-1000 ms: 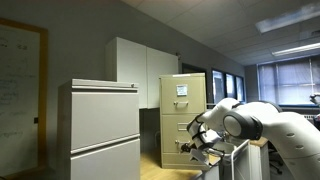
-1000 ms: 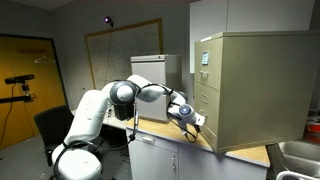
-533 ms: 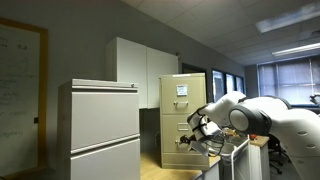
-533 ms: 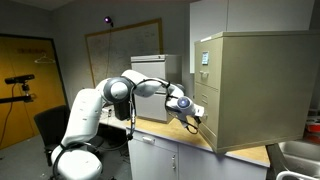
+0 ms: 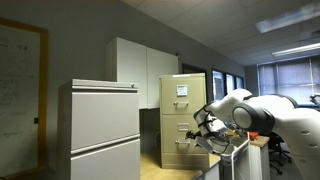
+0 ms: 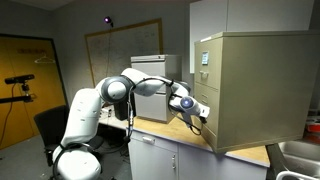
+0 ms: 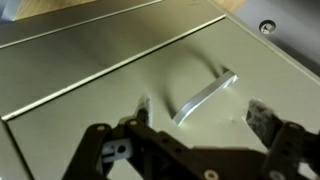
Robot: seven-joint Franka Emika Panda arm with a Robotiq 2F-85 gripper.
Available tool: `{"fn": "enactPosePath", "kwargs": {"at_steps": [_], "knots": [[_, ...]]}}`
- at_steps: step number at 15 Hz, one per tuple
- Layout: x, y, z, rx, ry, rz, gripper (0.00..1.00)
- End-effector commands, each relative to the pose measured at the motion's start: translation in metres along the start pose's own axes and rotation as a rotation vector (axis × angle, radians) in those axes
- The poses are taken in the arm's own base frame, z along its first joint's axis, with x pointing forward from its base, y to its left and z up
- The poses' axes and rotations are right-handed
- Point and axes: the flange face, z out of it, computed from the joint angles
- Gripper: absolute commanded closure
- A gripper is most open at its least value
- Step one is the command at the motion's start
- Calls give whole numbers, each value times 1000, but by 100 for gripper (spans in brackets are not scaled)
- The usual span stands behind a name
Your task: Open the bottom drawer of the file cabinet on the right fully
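cabinet: file cabinet (image 5: 182, 112) stands on the bench (image 6: 160, 130), with its drawer fronts facing the arm.
target: bottom drawer (image 5: 177, 153), lowest in the stack. Its front sits flush with the drawer above, so I read it as shut with no travel yet.
pull point: the silvery handle (image 7: 205, 95) is a slim bar standing proud of the flat drawer front (image 7: 60, 125). Nothing else there to grab.
gripper: gripper (image 7: 200, 112) is up against the lower cabinet front in both exterior views (image 5: 204, 129) (image 6: 192, 113).
jaws: apart, one finger each side of the handle in the wrist view, clamped on nothing. Can't tell whether the tips are past the bar or just short of it.
why this pose: the wrist faces the drawer front but must turn before closing would pinch the bar across its thin side and the pull would run along the slides.
step (judgement): pre-grasp alignment, opening not started.
next (judgement): turn the wrist, ease in, close on the bar, then one long straight draw back for full extension.
risk: thin bar could slip out. The cabinet shows no visible fixing, so a hard pull may drag it along the bench.
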Motion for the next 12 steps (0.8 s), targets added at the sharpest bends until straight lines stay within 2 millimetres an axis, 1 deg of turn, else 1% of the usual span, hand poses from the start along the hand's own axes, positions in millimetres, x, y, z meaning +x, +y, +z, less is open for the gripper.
{"fn": "enactPosePath", "kwargs": {"at_steps": [1,4,7,10,12], "knots": [[3,19,19,-11,-5,93,0],[0,35,35,-45,-24,152,0],[6,29,44,-27,-28,196,0],[20,18,40,4,-5,223,0],[32,13,30,18,27,235,0]]}}
